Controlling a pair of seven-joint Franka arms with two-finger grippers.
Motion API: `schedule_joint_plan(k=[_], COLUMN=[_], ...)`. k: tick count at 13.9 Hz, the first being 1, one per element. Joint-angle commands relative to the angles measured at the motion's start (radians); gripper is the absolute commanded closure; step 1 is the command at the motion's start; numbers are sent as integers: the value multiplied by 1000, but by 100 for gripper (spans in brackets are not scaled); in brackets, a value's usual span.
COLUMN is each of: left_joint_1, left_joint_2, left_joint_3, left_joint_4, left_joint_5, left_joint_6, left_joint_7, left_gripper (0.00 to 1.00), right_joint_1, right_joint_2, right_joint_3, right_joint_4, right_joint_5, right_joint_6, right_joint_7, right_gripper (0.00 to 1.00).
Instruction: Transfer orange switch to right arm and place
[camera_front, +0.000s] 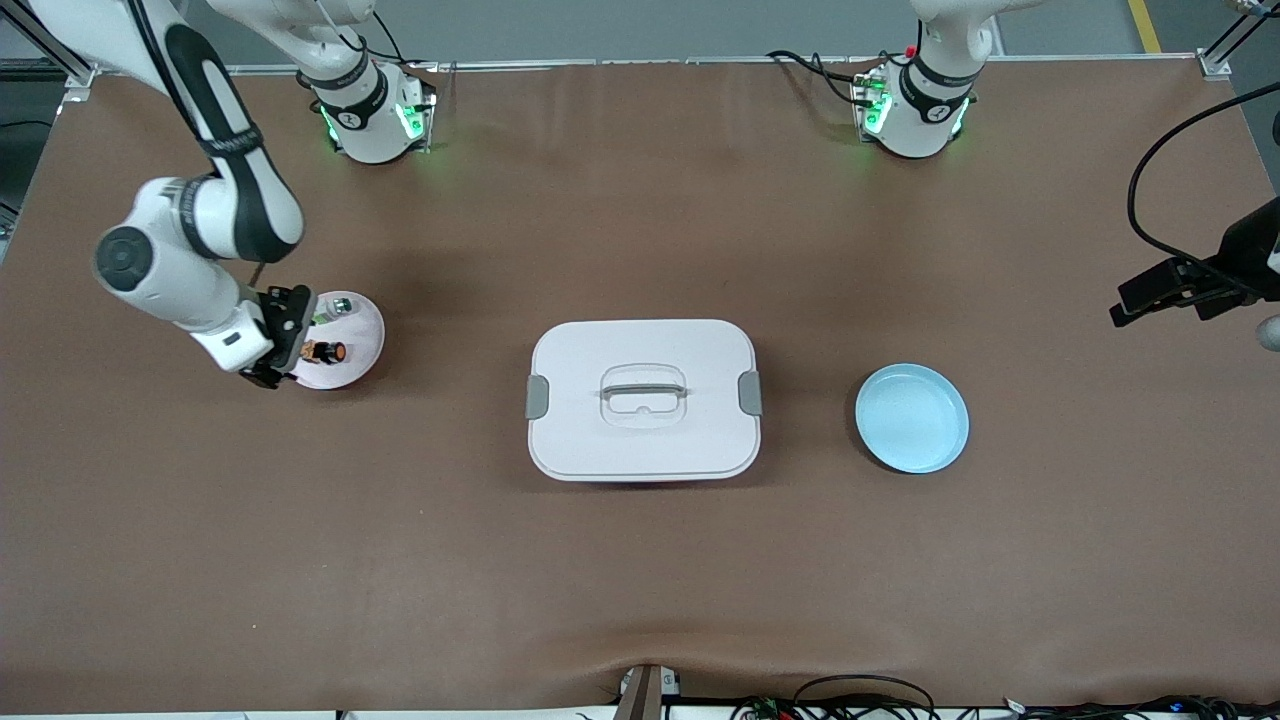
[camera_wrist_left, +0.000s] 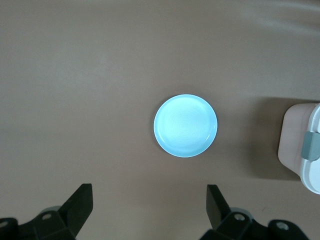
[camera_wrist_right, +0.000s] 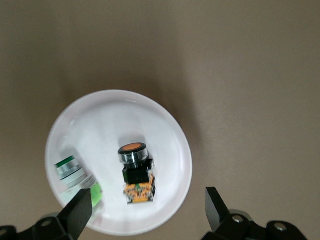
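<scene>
the right end effector hangs low over the edge of the white plate at the right arm's end of the tabletop. its two fingers stand wide apart with nothing between them; in the right wrist view they frame the plate without touching anything on it. the orange switch lies on its side on the plate, orange cap pointing away from the fingers, black body and an orange-brown block at its base nearest to them. beside it on the same plate sits a small white-green-silver part, farther from the front camera than the switch and apart from it.

the left end effector waits up in the air over the left arm's end of the tabletop, its fingers spread fully and holding nothing. the left wrist view looks down on an empty light blue plate, well below it.

between the two plates, at the middle of the tabletop, stands a white lidded box with a recessed handle and grey clips at both ends. it lies well apart from both plates. cables run along the tabletop's edge nearest to the front camera.
</scene>
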Motion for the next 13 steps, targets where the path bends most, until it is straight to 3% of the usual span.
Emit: schedule_joint_plan(k=[1,6,9,11,13], left_joint_1=[-106,-220,-232,-224,-220], left_joint_2=[19,19,19,19,10], left_joint_3=[102,217,222,220,219], left_joint_4=[28,28,28,28,28], left_joint_5=[24,19,19,18,16], left_joint_6=[-19,-19,-19,-19,-20], left_joint_7=[-6,-6,-8,-8,-8], left_gripper=[0,0,0,0,0], right_joint_1=[40,69,48,33,25], right_joint_2=[4,-73,-56,-36,-33], right_joint_3=[4,1,-5,-5,-5], right_joint_4=[160,238,416,526,585], right_joint_5=[-10,-22,-71,-79,-76], right_joint_6=[-198,-279,-384,-482,-542], right_joint_7=[113,363,437,626,1041], right_gripper=[0,0,0,0,0])
